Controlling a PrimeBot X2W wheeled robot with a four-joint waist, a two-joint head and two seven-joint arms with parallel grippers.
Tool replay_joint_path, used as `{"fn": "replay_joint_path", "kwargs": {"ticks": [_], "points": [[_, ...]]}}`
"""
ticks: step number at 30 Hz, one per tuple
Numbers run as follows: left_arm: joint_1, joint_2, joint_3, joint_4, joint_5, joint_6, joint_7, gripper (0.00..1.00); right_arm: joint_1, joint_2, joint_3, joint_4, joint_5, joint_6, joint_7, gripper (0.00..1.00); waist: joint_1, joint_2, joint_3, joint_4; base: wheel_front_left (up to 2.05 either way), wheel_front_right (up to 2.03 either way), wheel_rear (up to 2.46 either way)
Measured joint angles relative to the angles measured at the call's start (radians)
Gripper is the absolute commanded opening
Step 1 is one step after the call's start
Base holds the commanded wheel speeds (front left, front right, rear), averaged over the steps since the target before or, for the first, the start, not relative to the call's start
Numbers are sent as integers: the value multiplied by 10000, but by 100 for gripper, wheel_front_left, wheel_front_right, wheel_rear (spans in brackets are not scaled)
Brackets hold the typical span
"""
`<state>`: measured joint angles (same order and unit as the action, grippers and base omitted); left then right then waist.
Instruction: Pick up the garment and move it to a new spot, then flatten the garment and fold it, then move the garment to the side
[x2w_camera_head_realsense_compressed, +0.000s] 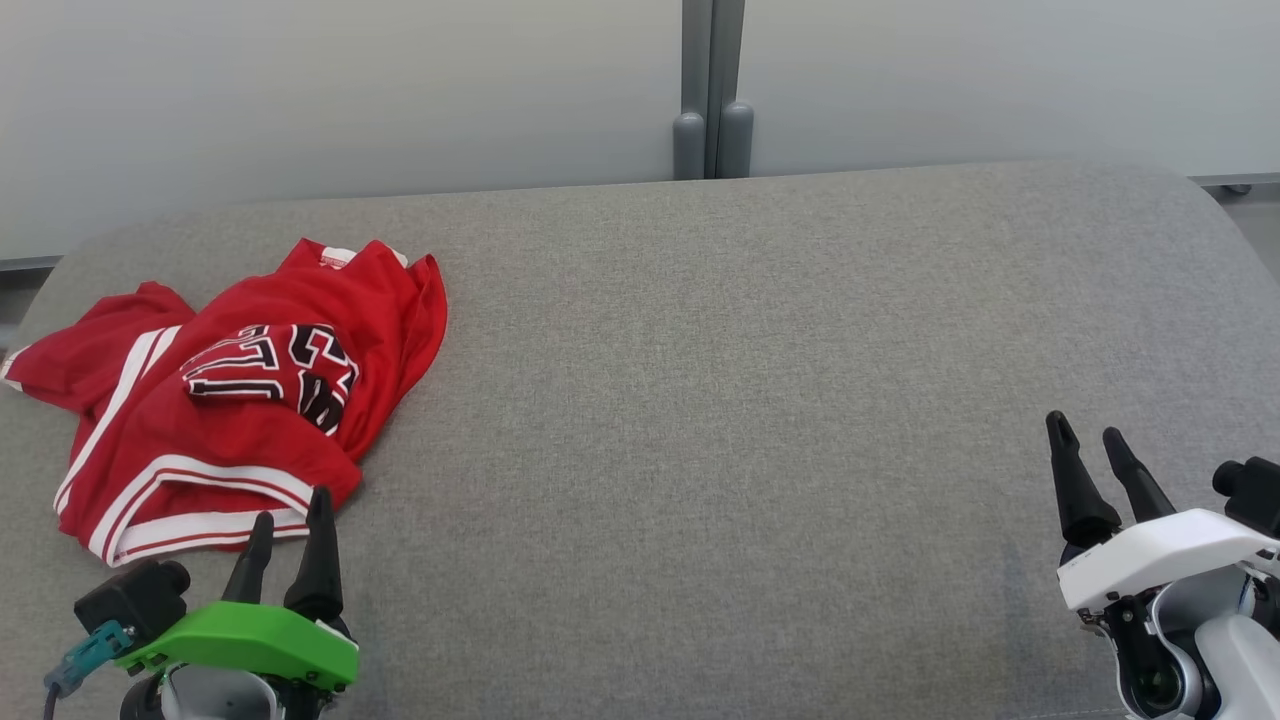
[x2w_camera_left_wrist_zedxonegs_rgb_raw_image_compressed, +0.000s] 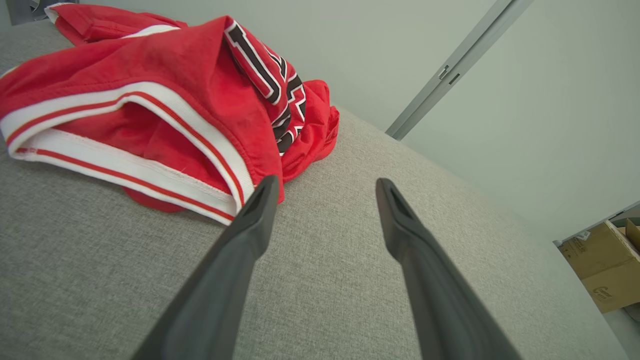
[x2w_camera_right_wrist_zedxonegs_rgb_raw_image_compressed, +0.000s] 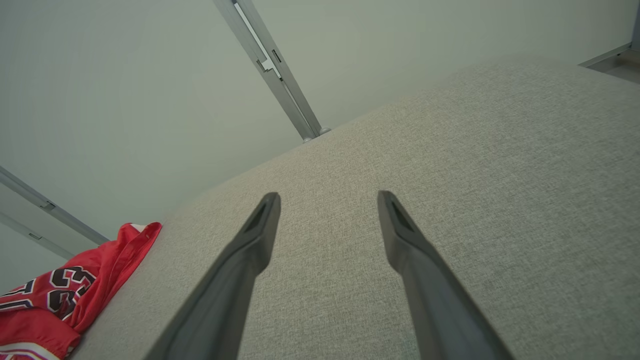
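Observation:
The garment (x2w_camera_head_realsense_compressed: 230, 400) is a red jersey with white-striped trim and black lettering, crumpled in a heap at the far left of the grey upholstered surface (x2w_camera_head_realsense_compressed: 700, 400). My left gripper (x2w_camera_head_realsense_compressed: 290, 505) hovers just in front of the heap's near hem, open and empty. In the left wrist view the garment (x2w_camera_left_wrist_zedxonegs_rgb_raw_image_compressed: 150, 90) lies up and to the left of the left gripper (x2w_camera_left_wrist_zedxonegs_rgb_raw_image_compressed: 325, 187), its hem beside the left fingertip. My right gripper (x2w_camera_head_realsense_compressed: 1085, 430) stands open and empty at the far right, well away from the cloth. The right wrist view catches the garment (x2w_camera_right_wrist_zedxonegs_rgb_raw_image_compressed: 65, 295) at its lower left, with the right gripper (x2w_camera_right_wrist_zedxonegs_rgb_raw_image_compressed: 327, 197) over bare fabric.
A pale wall with a grey vertical post (x2w_camera_head_realsense_compressed: 712, 90) runs behind the surface. A cardboard box (x2w_camera_left_wrist_zedxonegs_rgb_raw_image_compressed: 600, 265) stands on the floor beyond the surface's edge in the left wrist view. Bare grey fabric stretches from the garment to the right gripper.

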<state>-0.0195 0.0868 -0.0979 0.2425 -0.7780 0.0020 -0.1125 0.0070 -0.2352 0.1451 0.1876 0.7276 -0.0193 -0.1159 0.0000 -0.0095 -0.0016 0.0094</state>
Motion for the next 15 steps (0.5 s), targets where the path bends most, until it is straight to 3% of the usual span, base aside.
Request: {"fn": "replay_joint_path", "kwargs": {"ticks": [15], "points": [[238,186,-46,-100,2073,293,-489,100,158,-303,251,-167,-1647,15,-516,100,0,0,15,-6,0,0,0]]}}
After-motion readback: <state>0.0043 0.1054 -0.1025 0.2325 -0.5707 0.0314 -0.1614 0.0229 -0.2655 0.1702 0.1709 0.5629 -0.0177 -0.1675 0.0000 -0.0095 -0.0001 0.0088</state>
